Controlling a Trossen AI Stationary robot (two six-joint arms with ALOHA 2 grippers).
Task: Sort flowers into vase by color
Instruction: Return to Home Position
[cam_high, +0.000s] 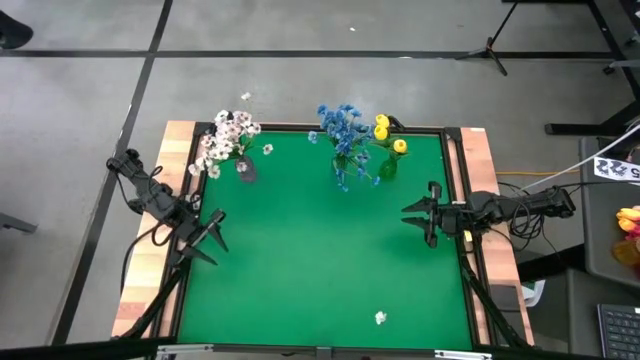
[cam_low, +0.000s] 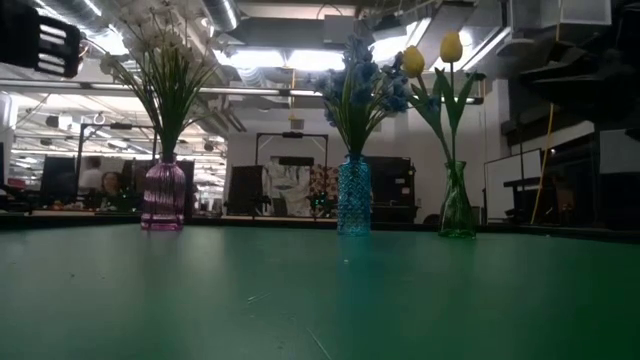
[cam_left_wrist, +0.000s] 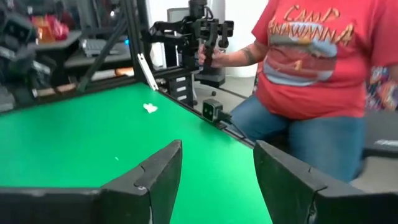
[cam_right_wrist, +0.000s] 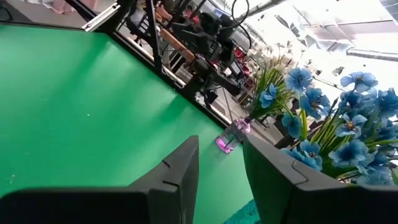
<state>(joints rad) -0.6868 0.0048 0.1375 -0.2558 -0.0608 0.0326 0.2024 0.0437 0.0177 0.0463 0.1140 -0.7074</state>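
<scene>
High view: L gripper (cam_high: 212, 241), R gripper (cam_high: 412, 214) spread.

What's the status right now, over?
Left gripper and right gripper open, empty. Flowers in three vases, sorted by color. One loose blossom lying near front.

green-topped table (cam_high: 300, 260) with wood strips showing down both sides, pink vase (cam_low: 164, 196), blue vase (cam_low: 353, 196) and green vase (cam_low: 457, 203) standing in a row along its far edge, stray white blossom (cam_high: 380, 317) lying near the front edge

Grey floor (cam_high: 300, 40), dark tape lines (cam_high: 154, 45); bright ceiling light strips (cam_low: 300, 58); person (cam_left_wrist: 317, 62) in red shirt, jeans, close by.
</scene>
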